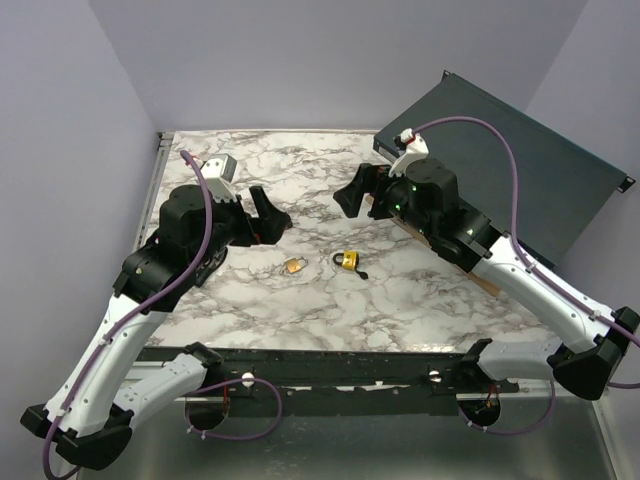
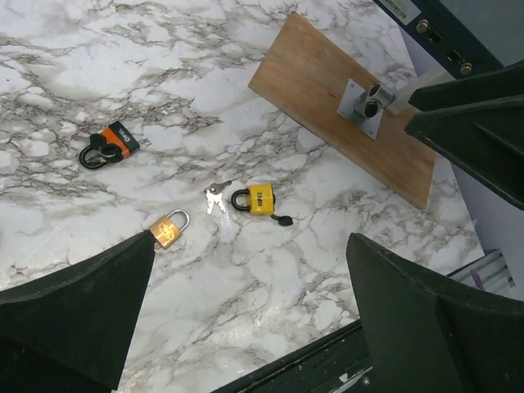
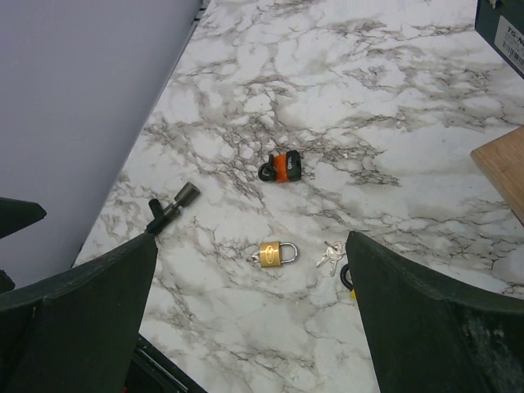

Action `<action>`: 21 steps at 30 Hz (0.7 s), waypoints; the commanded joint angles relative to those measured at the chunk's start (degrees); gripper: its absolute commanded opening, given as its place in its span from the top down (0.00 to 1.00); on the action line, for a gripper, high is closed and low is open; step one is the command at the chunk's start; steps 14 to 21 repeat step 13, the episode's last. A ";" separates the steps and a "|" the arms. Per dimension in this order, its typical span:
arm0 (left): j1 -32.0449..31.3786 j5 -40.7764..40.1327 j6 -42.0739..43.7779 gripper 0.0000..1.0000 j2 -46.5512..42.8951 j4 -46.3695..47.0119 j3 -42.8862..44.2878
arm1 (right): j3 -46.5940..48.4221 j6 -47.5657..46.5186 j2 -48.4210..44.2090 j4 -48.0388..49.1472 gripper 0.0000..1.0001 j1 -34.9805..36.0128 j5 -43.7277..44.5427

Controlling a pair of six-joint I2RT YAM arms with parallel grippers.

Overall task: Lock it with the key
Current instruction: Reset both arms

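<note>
Both grippers are held spread apart with nothing between their fingers. The left gripper [image 1: 271,214] and the right gripper [image 1: 351,197] are raised over the marble table [image 1: 300,160], one on each side of the yellow padlock [image 2: 258,199]. This padlock is laid flat, with its shackle turned toward a small bunch of keys [image 2: 214,198] just beside it. A small black piece [image 2: 284,219] is seen at the padlock's body end; whether it is a key in the keyhole cannot be told. Near the yellow padlock, past the keys, a brass padlock [image 2: 168,229] is laid flat. Farther off on that same side an orange and black padlock [image 2: 110,145] is seen. On the opposite side, apart from the yellow padlock, a wooden board [image 2: 319,74] carrying a metal fitting [image 2: 364,102] is placed.
</note>
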 commanded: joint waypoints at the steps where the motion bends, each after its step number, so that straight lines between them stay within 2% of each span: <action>1: 0.20 -2.05 1.05 0.02 -1.47 -1.32 -0.83 | -0.40 0.58 -0.78 1.40 0.00 0.21 -0.93; 21: 0.20 -2.16 0.74 0.02 -2.65 -0.75 -1.84 | -0.52 0.28 -0.50 1.59 0.00 0.23 -1.57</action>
